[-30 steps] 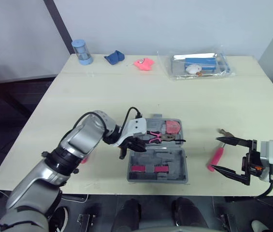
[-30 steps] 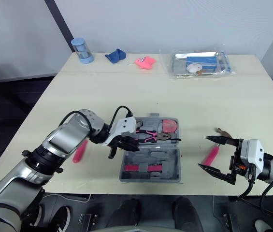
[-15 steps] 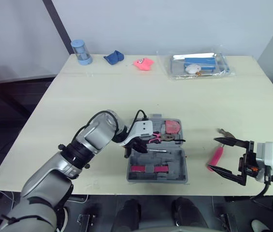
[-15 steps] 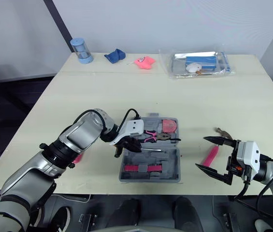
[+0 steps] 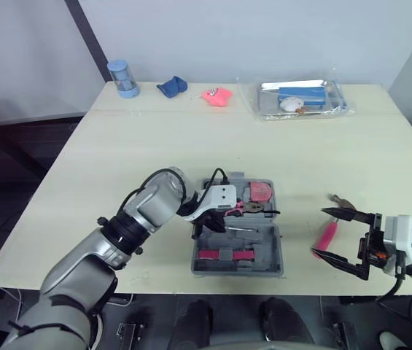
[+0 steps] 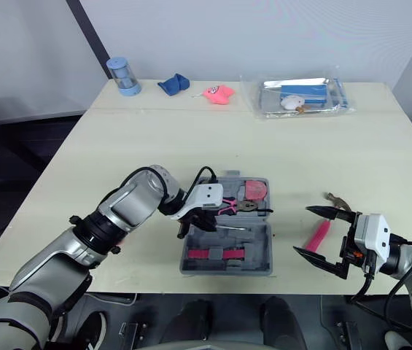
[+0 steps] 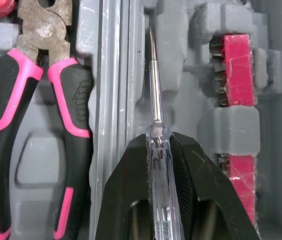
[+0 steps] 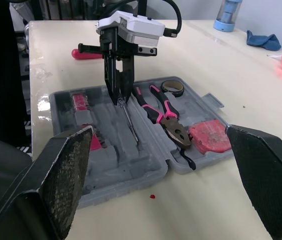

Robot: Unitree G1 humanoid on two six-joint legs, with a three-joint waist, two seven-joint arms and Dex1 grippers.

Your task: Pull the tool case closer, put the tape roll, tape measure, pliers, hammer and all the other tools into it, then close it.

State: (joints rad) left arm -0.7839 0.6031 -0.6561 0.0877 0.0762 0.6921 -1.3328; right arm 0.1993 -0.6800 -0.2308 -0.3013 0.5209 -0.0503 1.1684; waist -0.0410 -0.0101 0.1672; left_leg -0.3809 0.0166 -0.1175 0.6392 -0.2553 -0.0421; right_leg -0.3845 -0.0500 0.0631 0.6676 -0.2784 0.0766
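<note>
Here the left gripper (image 7: 158, 142) is clamped on a clear-handled screwdriver (image 7: 153, 95), whose tip lies in a slot of the open case (image 5: 264, 255) on the counter (image 5: 191, 138), beside the pliers (image 7: 36, 100). The right gripper (image 6: 303, 230), fingers wide apart, hovers near the hammer (image 6: 317, 233), right of the case.

Pale table (image 5: 191, 146); along the far edge: blue jar (image 5: 123, 78), blue cloth (image 5: 171, 87), pink object (image 5: 216, 95), clear plastic bag (image 5: 299, 98) (contents hard to make out); near edge: open grey tool case (image 5: 238, 233); pink-handled hammer (image 5: 327, 235) lies to its right, apart; red-handled tool (image 8: 87, 52) lies on its left side.
</note>
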